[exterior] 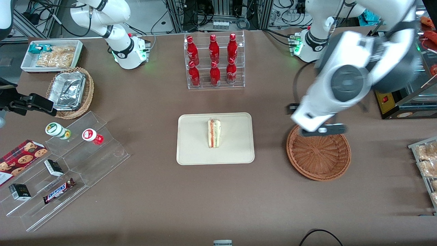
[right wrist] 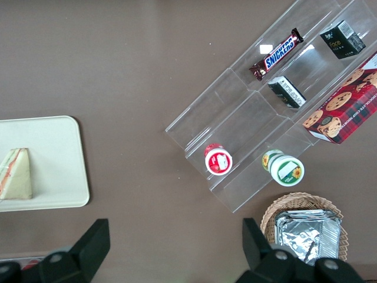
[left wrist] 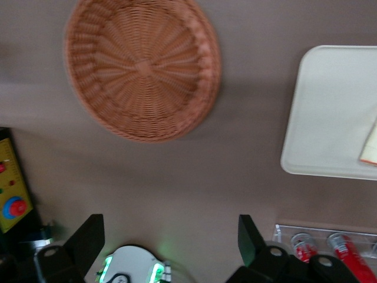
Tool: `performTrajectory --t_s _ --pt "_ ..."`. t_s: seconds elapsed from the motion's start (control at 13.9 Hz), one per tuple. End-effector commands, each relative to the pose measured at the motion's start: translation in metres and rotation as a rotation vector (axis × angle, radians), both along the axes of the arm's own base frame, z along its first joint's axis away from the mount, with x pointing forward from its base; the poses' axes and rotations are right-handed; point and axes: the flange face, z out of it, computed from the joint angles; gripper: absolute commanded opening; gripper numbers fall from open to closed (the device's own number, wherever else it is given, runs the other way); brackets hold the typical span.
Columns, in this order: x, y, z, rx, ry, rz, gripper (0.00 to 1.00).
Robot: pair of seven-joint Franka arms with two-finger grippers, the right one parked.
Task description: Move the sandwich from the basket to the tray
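Brown table point(exterior: 153, 191). At centre, a cream tray point(exterior: 235, 150). Toward the working arm's end, a reddish-brown wicker basket point(exterior: 319, 159); the gripper point(left wrist: 171, 244) hangs above the table beside it, fingers spread. Bottle rack point(exterior: 215, 83) stands farther from the camera. Clear stepped display stand point(exterior: 102, 164) and tan wicker basket point(exterior: 89, 90) occupy the parked arm's end.

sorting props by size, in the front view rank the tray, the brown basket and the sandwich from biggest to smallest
1. tray
2. basket, a bit smaller, partly covered by the arm
3. sandwich, on the tray

The open claw hangs above the table beside the basket.
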Motion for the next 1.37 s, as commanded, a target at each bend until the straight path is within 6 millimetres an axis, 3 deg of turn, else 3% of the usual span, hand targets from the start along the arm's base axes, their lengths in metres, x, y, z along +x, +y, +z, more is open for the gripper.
performTrajectory --t_s 0.0,0.43,0.79,1.08,1.3 --pt "-0.016 0.044 0.033 -0.004 -0.005 0.012 1.00" --pt "-0.028 0.123 0.075 -0.011 -0.014 0.035 1.00" --pt "-0.045 0.144 0.107 -0.051 -0.057 0.086 1.00" --pt "-0.047 0.145 0.115 -0.043 -0.076 0.094 1.00" --pt "-0.068 0.144 0.125 -0.032 -0.076 0.094 1.00"
